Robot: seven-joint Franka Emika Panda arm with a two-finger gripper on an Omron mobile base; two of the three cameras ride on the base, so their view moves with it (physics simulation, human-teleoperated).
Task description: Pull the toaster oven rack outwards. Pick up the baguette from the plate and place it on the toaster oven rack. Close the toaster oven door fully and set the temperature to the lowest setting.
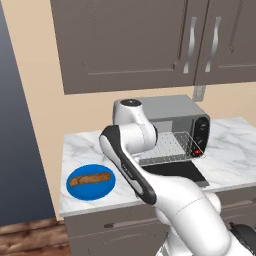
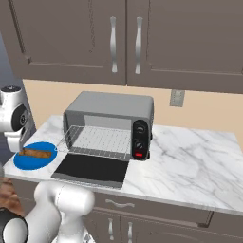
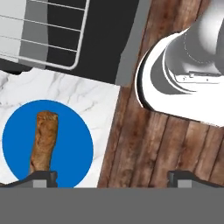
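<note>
Brown rough-crusted baguette (image 3: 43, 141) lies on the bright blue plate (image 3: 74, 144).

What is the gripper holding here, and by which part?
Nothing. The gripper stands open above the baguette, which lies untouched on the plate.

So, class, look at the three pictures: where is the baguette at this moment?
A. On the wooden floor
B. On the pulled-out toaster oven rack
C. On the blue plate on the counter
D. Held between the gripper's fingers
C: the baguette lies on the plate, left of the toaster oven, while the toaster oven rack stands pulled out and bare, and the open gripper holds nothing.
</note>
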